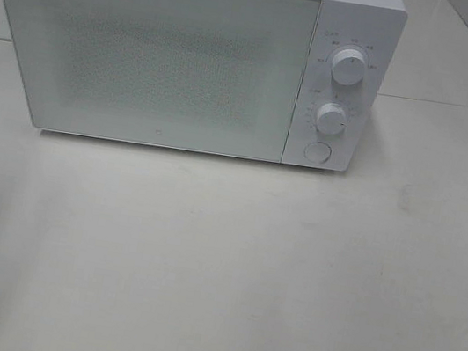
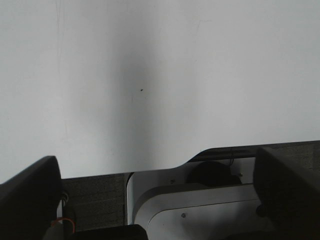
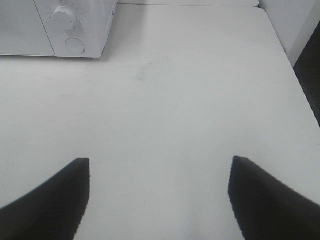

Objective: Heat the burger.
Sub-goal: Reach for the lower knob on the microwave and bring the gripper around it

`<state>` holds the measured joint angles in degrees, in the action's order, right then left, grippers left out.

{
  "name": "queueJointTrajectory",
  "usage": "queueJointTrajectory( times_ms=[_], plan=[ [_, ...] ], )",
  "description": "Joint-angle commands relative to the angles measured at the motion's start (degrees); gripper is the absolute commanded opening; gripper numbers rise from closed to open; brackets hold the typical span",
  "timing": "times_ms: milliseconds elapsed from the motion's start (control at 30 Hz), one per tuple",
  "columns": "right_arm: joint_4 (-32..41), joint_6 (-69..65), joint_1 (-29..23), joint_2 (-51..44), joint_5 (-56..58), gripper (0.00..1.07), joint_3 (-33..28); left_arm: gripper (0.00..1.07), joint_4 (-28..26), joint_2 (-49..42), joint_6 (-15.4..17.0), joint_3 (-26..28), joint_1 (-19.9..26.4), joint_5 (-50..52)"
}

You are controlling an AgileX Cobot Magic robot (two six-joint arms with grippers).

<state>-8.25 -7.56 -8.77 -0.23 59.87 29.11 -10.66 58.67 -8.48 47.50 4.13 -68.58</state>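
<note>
White microwave [image 1: 186, 57] sits closed.

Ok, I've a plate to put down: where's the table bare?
The white table is bare in front of the white boxy microwave, down to the near edge, and to its right. Only the back left is taken.

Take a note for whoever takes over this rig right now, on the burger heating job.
Left claw: open, empty, over the bare table.
Right claw: open, empty, above the table.
Microwave: at the back of the table, door shut.
Burger: not in view anywhere. The shut door hides whether it is inside.
Done: cannot tell from these views.
Left: probably check inside first. If the burger is not there, find it, load it, shut the door, then set the dials.
</note>
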Motion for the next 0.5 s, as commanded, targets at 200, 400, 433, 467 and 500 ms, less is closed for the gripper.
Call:
queueJointTrajectory(
  times_ms=[200, 400, 433, 467, 500],
  plan=[
    [-0.23, -0.40, 0.34, -1.55, -0.40, 0.75, 0.00, 0.96, 1.03, -12.20, 0.40, -9.11, 0.17, 2.52],
    [-0.23, -0.40, 0.34, -1.55, -0.40, 0.75, 0.00, 0.96, 1.43, -21.66, 0.46, -14.73, 0.17, 7.16],
    [-0.23, -0.40, 0.34, -1.55, -0.40, 0.75, 0.00, 0.96, 1.43, -21.66, 0.46, -14.73, 0.17, 7.16],
    [-0.23, -0.40, 0.34, -1.55, -0.40, 0.75, 0.00, 0.96, 1.43, -24.92, 0.46, -16.62, 0.17, 8.25],
    [-0.23, -0.40, 0.34, -1.55, -0.40, 0.75, 0.00, 0.96, 1.43, -24.92, 0.46, -16.62, 0.17, 8.25]
  ],
)
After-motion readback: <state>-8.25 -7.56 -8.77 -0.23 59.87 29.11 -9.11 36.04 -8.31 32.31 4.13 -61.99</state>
